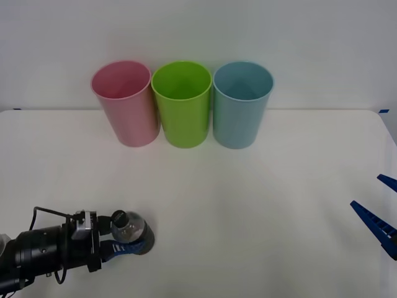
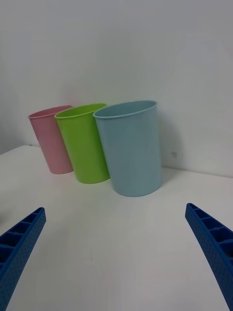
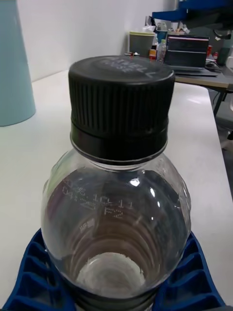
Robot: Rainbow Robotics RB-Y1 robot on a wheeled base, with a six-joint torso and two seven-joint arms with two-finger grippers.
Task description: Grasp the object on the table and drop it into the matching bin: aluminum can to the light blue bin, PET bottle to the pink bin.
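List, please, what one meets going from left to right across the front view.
left gripper closed around the PET bottle → pink bin → lime-green cup → light blue bin → right gripper, open, at the table's right edge.

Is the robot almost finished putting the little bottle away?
Not yet. The left gripper has its fingers around the PET bottle, low at the near left of the table. It must carry it to the pink bin and drop it. The right gripper waits open.

A small clear plastic bottle [image 3: 116, 223] with a ribbed black cap [image 3: 121, 104] sits between the left gripper's [image 3: 116, 286] blue ribbed fingers [image 3: 36, 272]. A light blue plastic cup [image 3: 14, 63] stands beyond it.
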